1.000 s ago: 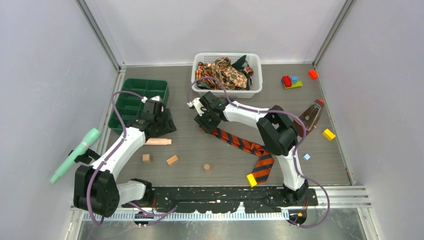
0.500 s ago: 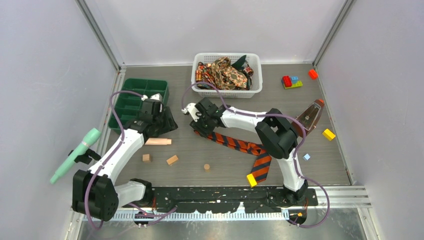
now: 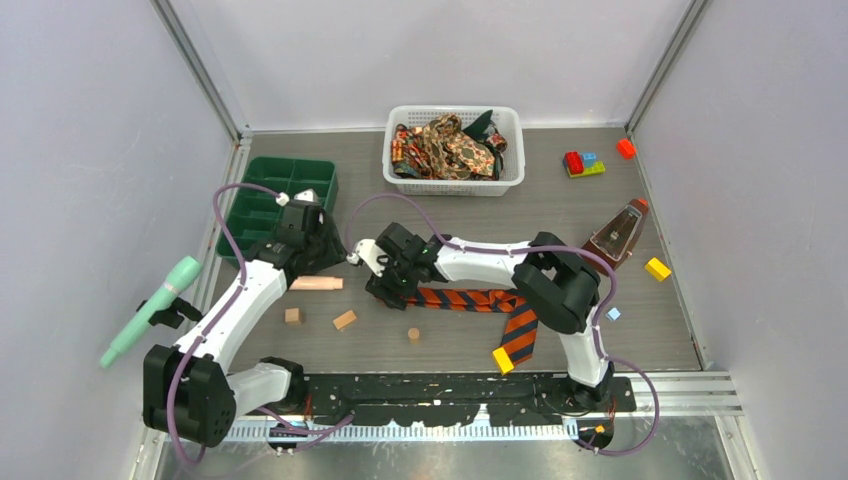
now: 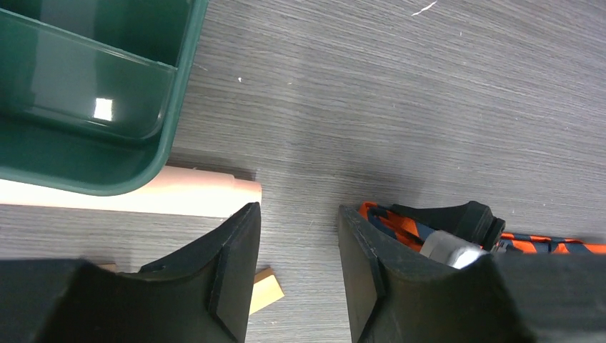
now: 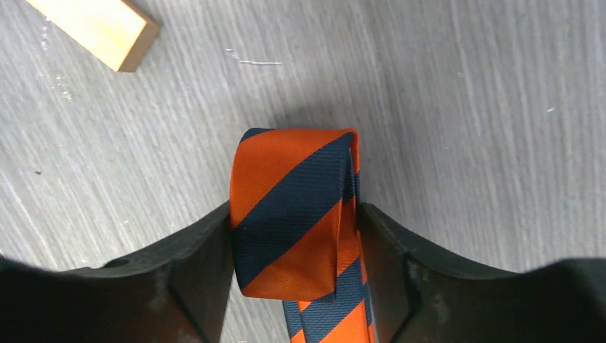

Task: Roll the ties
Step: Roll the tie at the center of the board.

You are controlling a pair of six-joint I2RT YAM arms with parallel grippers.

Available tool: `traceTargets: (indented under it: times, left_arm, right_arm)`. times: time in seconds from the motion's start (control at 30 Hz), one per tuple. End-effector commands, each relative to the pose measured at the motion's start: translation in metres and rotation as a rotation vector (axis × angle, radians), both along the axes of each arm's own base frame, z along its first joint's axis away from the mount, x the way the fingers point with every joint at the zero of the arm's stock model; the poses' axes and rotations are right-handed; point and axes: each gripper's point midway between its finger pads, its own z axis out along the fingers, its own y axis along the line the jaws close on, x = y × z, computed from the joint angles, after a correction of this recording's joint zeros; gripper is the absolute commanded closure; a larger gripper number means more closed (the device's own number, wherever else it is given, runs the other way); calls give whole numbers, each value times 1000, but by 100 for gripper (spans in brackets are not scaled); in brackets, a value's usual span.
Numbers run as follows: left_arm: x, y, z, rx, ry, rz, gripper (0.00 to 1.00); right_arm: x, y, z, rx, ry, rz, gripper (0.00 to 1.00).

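Grey woodgrain table [image 3: 560,215] under striped tie [image 3: 470,299], white basket [image 3: 455,187], green tray [image 3: 290,162], wooden blocks [image 3: 344,320].

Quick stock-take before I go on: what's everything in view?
striped tie: 1, orange-navy, mid-table
basket: 1, white, back centre
basket ties: several, paisley and dark green, in basket
tray: 1, green, back left
blocks: 4, tan and pink, front left
bricks: several, red, yellow, blue, green, right half
pyramid: 1, brown, right
tool: 1, mint, far left
left gripper: 1, black, open beside tray
right gripper: 1, black, opening around striped tie's folded end

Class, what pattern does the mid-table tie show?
The tie has orange and navy diagonal stripes; clearest in the right wrist view.
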Motion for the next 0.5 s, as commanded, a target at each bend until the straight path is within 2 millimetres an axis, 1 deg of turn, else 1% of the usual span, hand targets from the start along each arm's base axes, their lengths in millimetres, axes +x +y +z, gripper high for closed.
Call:
traceTargets:
  times: [0.0,0.03,0.07,0.1,0.2,0.33,0.37,0.4,0.43,0.47]
  left_arm:
    - [1,2,0,-10,1,26,53]
    - [1,2,0,-8,2,20,53]
    - [1,1,1,-6,1,14,53]
    - [0,2,2,-1,1,11,52]
    - [-1,6,4,16,0,20,50]
    - [-1,5,5,10,-5,18,45]
    - [-1,4,4,6,-5,16,44]
    - [-1,3,4,2,-3,14,42]
    - [-1,3,3,0,-2,11,40]
    - [0,2,3,0,1,11,38]
  right_arm:
    - [-25,-10,-4,-27,71,15,30]
    - [-24,-8,0,-17,72,6,25]
    - [-22,-5,4,-5,68,3,22]
    - [-21,-3,8,5,65,-1,16]
    - [-17,8,25,51,61,-20,8]
    - [-11,21,53,140,42,-60,3]
    - [-9,24,65,175,32,-81,3]
    - [-6,24,69,185,19,-100,3]
    - [-2,27,83,225,5,-133,3]
    - [4,24,86,228,-19,-175,3]
